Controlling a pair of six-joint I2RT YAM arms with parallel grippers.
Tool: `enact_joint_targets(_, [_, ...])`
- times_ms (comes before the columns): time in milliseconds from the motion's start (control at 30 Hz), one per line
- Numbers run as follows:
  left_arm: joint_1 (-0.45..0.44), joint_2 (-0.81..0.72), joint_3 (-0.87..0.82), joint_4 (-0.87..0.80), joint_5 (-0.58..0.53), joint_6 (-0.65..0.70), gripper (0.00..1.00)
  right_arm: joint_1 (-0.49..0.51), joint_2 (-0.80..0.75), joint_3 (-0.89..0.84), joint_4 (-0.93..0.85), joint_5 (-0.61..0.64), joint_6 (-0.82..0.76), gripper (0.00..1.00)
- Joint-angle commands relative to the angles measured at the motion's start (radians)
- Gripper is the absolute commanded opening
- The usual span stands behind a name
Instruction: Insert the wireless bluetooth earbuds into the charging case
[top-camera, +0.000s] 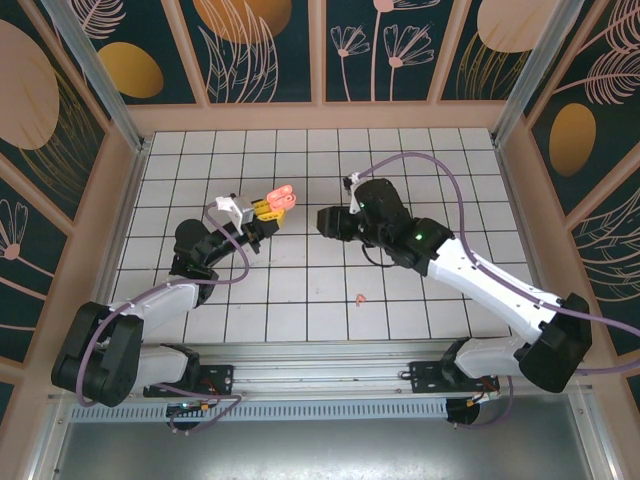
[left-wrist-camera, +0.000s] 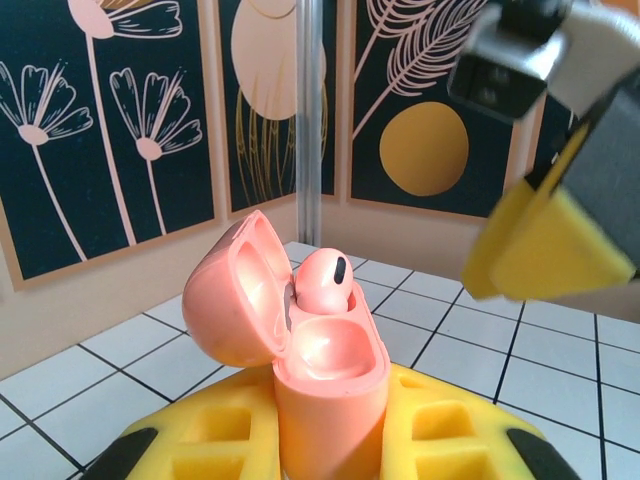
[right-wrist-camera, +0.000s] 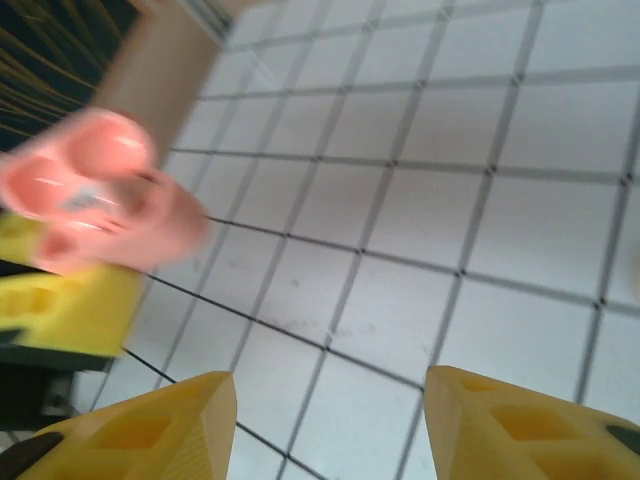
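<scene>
My left gripper is shut on a pink charging case, held upright above the tiled floor with its lid swung open to the left. One pink earbud sits in the far socket, and the near socket is hollow. Another small pink earbud lies loose on a tile near the front middle. My right gripper hovers just right of the case, open, with nothing between its yellow fingers. In the right wrist view the case appears blurred at the left.
The white tiled floor is walled by patterned panels with metal posts at the back corners. One yellow finger of the right gripper hangs to the right of the case in the left wrist view.
</scene>
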Motion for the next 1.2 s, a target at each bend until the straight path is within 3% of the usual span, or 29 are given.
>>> enact_joint_targets(0, [0.001,0.001,0.006,0.004,-0.016,-0.016,0.14,-0.033,-0.019,-0.058,-0.249,-0.024,0.163,0.52])
enact_joint_targets(300, [0.001,-0.001,0.007,-0.011,-0.013,-0.014,0.14,-0.089,0.02,-0.251,-0.343,-0.132,0.395,0.51])
enact_joint_targets(767, [0.001,-0.023,0.013,-0.064,-0.018,0.016,0.14,-0.095,0.306,-0.18,-0.353,-0.138,0.298,0.48])
enact_joint_targets(1167, [0.001,-0.019,0.013,-0.073,-0.025,0.02,0.14,-0.091,0.375,-0.187,-0.313,-0.185,0.29,0.39])
